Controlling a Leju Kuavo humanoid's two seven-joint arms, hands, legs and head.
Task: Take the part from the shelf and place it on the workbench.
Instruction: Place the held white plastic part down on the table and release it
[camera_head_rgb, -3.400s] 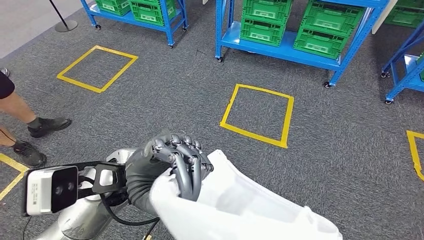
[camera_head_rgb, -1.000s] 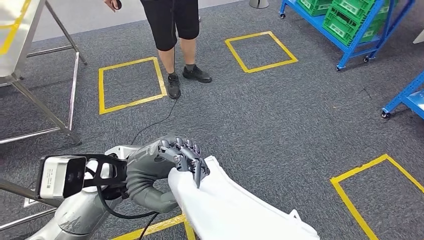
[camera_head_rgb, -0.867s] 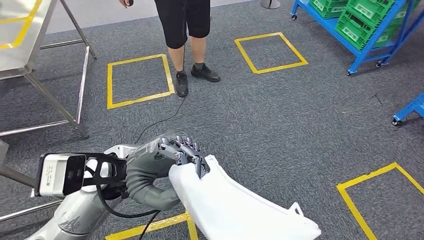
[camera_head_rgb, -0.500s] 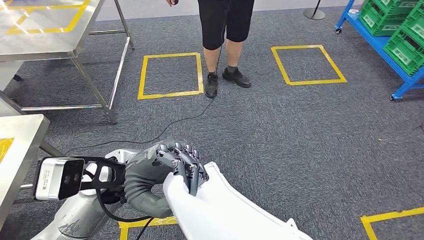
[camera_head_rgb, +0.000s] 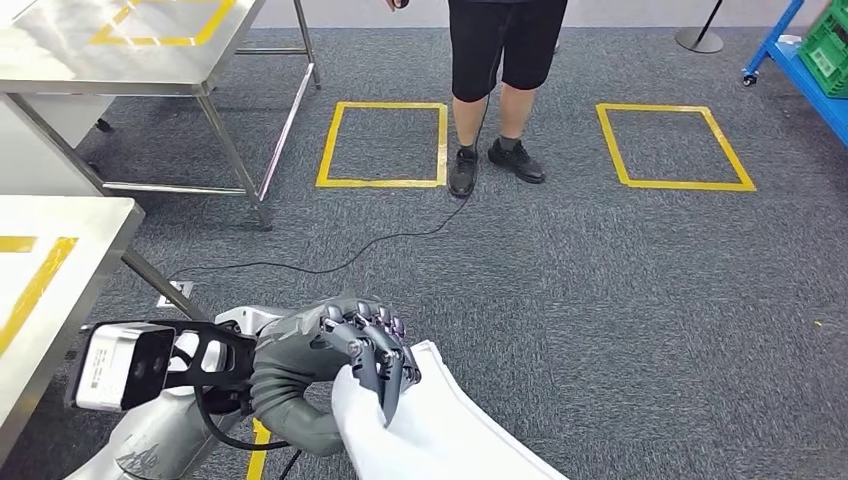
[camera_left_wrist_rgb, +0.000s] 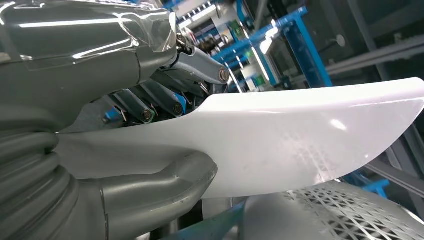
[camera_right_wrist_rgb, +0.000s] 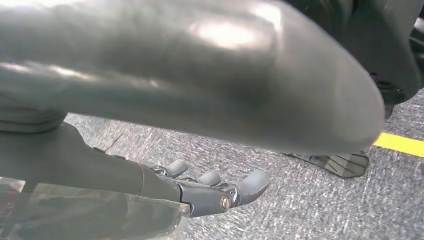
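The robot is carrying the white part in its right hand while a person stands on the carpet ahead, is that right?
Not quite: the left hand grips the white part, as the head view shows. The right hand holds nothing. A person does stand ahead on the carpet.

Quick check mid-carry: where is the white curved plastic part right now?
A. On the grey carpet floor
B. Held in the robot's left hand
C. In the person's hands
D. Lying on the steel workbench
B: the left hand grips the white curved plastic part at its edge, thumb under it and fingers over it.
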